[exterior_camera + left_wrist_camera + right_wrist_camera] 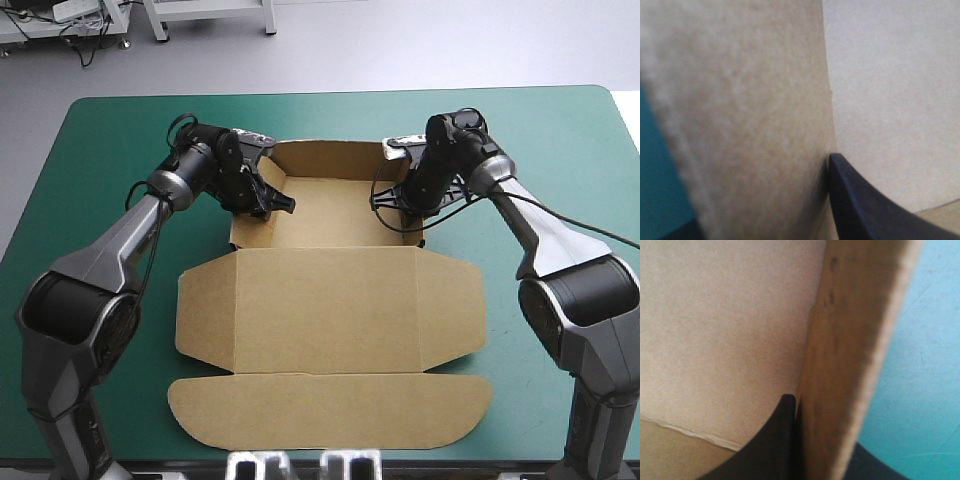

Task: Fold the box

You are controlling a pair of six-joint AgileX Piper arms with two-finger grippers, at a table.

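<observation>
Brown box [330,330]: far walls raised, lid flat.

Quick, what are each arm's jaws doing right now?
Left gripper: jaws shut on the box, left wall.
Right gripper: jaws shut on the box, right wall.

The table [110,130] is wide, and it wears a teal-green cover [560,140] — smooth and flat, with soft round corners.
</observation>
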